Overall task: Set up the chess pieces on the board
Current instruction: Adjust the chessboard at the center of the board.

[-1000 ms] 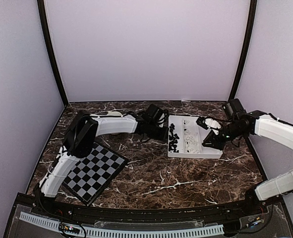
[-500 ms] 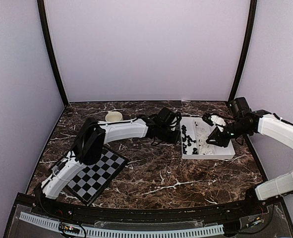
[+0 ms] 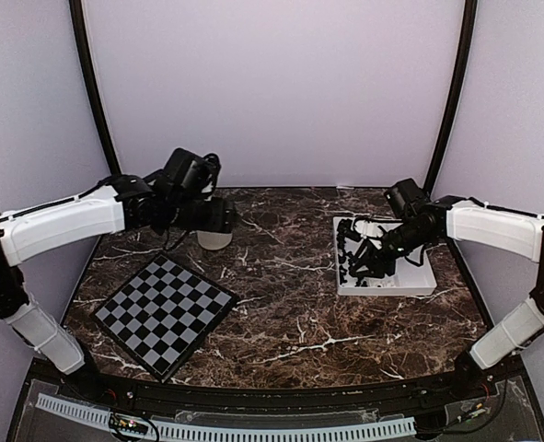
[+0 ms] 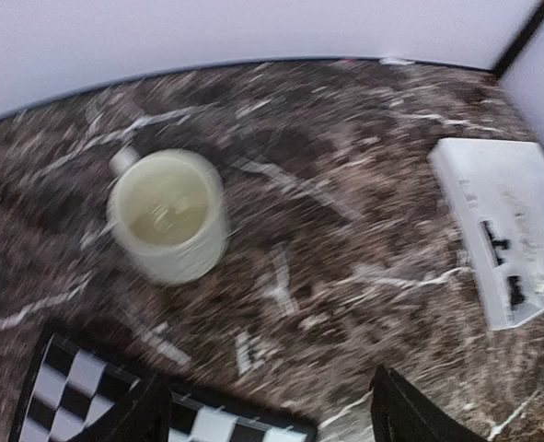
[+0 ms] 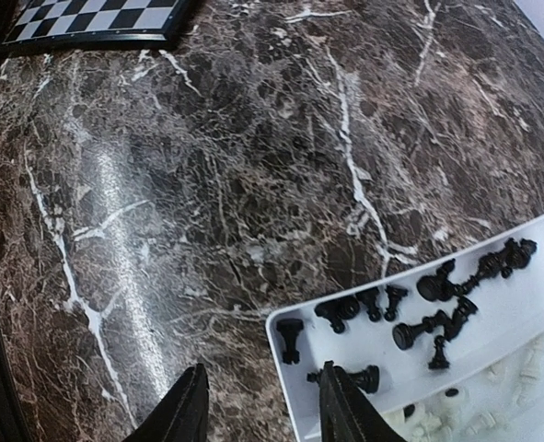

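Centre-right, right gripper hangs released over black plastic chessmen in a white tray; upper left, left gripper gapes near a cream mug.

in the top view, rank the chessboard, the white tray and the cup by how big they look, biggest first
1. board: largest.
2. white tray: clearly smaller, though it lies farther from the camera.
3. cup: smallest by far, and only partly in view.
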